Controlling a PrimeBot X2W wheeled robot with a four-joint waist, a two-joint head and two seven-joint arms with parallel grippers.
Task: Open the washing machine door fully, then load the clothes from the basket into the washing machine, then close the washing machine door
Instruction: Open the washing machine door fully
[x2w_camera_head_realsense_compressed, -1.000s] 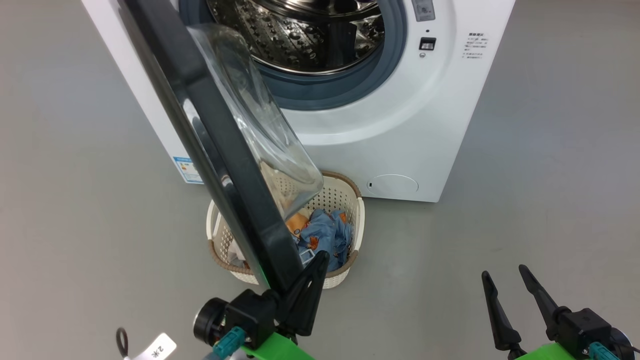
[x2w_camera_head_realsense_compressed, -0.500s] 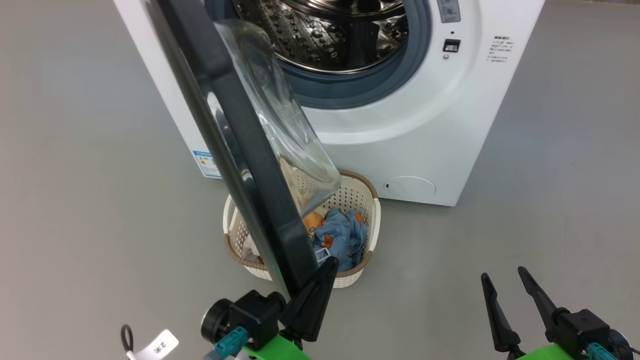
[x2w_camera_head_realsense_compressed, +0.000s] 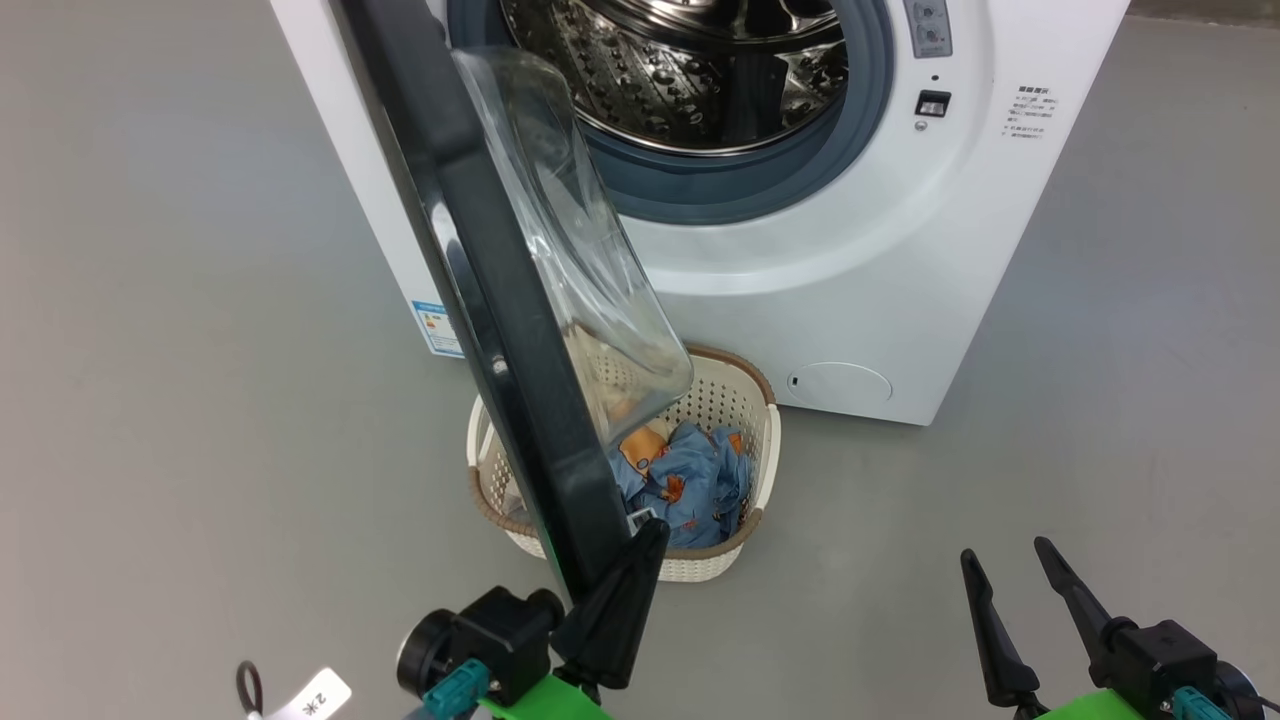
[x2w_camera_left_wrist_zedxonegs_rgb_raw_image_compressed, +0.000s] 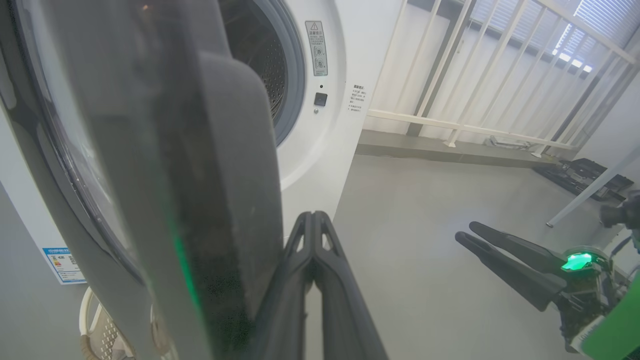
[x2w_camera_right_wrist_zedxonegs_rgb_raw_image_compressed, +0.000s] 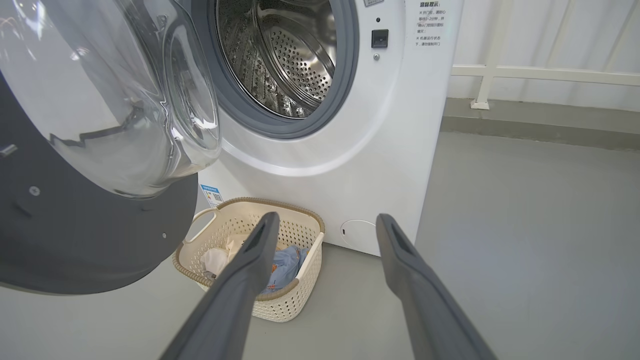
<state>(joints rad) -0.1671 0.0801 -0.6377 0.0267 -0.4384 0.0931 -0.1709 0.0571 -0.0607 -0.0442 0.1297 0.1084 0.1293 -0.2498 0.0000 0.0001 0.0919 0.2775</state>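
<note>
Washer (x2w_camera_head_realsense_compressed: 880, 260): big white box w/ smooth front, on flat grey floor (x2w_camera_head_realsense_compressed: 150, 400). Round opening shows shiny steel drum (x2w_camera_head_realsense_compressed: 700, 70) w/ rows of small holes, ringed by grey rubber gasket (x2w_camera_head_realsense_compressed: 770, 175). Round filter cap (x2w_camera_head_realsense_compressed: 840, 383) at front's lower R corner, small blue label (x2w_camera_head_realsense_compressed: 437, 328) at lower L corner.

Door (x2w_camera_head_realsense_compressed: 500, 320) stands swung out from L side, nearly edge-on in head view. Wide glossy black rim, w/ clear bulging glass bowl (x2w_camera_head_realsense_compressed: 590, 250) on side facing the opening. Its lower edge hangs over basket's L half.

Basket (x2w_camera_head_realsense_compressed: 765, 440): small, cream plastic, rounded rectangle w/ perforated walls + brown woven-look rim. On floor just beside washer's bottom front edge. Clothes (x2w_camera_head_realsense_compressed: 690, 480) lie crumpled inside: light blue fabric w/ orange prints toward R end, white/cream cloth nearer middle.

L gripper (x2w_camera_head_realsense_compressed: 648, 535): long dark fingers pressed together, nothing btwn them, tip against door's lower rim on glass side. R gripper (x2w_camera_head_realsense_compressed: 1005, 550): fingers spread, empty, over bare floor, well apart from basket + door.
</note>
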